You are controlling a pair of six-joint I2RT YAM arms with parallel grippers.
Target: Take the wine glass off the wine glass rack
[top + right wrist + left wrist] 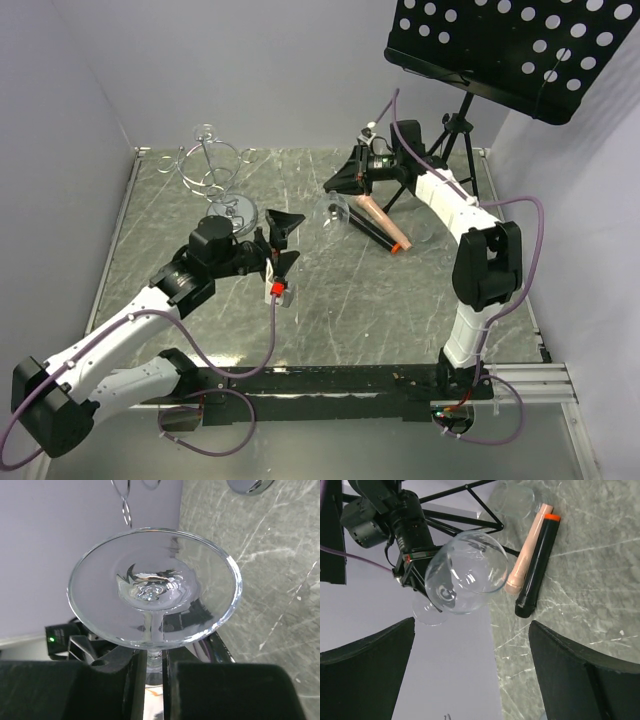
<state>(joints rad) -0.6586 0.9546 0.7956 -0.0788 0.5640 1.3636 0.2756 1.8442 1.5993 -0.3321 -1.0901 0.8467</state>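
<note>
The wine glass point(465, 572) is gripped by its thin stem between the closed fingers of the right gripper point(152, 657), so that no pressure is put on the fragile bowl. It is held tilted and appears to be kept clear of the table point(350, 310). It is well apart from the wine glass rack point(210, 160) at the far left, so it is judged to be already off the rack. The left gripper point(283, 242) is spread wide, with nothing held in it. It is pointed toward the glass, possibly to receive it.

Black perforated music stand point(520, 50), peach tube point(526, 555) lying against black tube point(535, 570), marbled table point(400, 310)
</note>
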